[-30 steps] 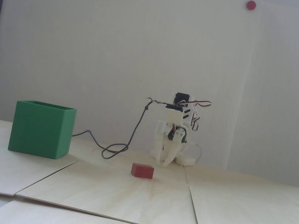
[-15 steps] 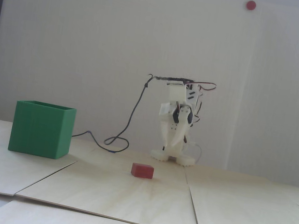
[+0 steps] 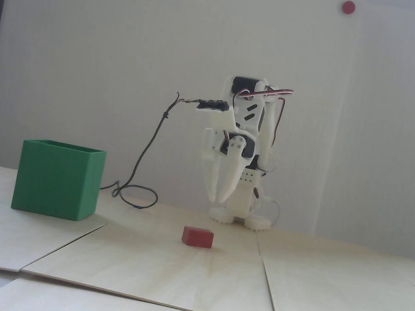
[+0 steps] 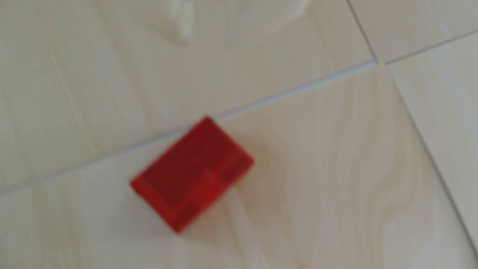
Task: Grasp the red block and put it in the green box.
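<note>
The red block (image 3: 197,237) lies flat on the wooden table, in the middle of the fixed view. In the wrist view the red block (image 4: 191,173) is blurred, sits at the centre and is turned diagonally beside a panel seam. My white gripper (image 3: 219,202) hangs fingers-down above and just behind the block, clear of it, with nothing between the fingers. Its tips look drawn together. At the top edge of the wrist view the gripper (image 4: 205,40) shows as two blurred pale tips a little apart. The green box (image 3: 58,179) stands at the left, its top open, well away from the gripper.
A black cable (image 3: 143,161) drops from the wrist and loops on the table between box and arm. The arm's white base (image 3: 238,218) stands at the wall. Panel seams (image 3: 269,287) cross the table. Round magnets (image 3: 348,6) stick to the wall high up.
The arm has risen from a low fold behind the block. The gripper is now higher and slightly further left, and the cable has lifted with it. Block and box have not moved.
</note>
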You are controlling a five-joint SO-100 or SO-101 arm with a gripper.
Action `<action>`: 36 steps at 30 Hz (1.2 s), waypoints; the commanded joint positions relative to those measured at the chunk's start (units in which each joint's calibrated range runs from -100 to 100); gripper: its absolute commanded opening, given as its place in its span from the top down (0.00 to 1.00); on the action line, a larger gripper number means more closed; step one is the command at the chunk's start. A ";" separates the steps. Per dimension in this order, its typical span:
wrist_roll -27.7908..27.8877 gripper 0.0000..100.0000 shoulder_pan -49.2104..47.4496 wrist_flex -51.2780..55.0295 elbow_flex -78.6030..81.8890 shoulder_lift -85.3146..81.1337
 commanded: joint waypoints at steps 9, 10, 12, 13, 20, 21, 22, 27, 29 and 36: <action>-2.22 0.79 3.85 0.69 -8.21 2.11; -2.95 0.79 4.18 0.61 -8.21 2.42; -3.36 0.79 4.50 0.86 -8.21 2.82; -3.42 0.79 4.74 1.12 -8.21 3.06; -6.96 0.79 6.35 1.20 -8.12 4.95; -6.96 0.79 6.35 1.20 -8.21 5.50; -6.96 0.79 6.35 1.20 -8.21 6.14; -6.96 0.79 6.03 0.78 -9.27 9.53; -6.96 0.79 6.03 1.20 -11.40 10.79; -6.90 0.79 6.43 1.28 -18.32 14.19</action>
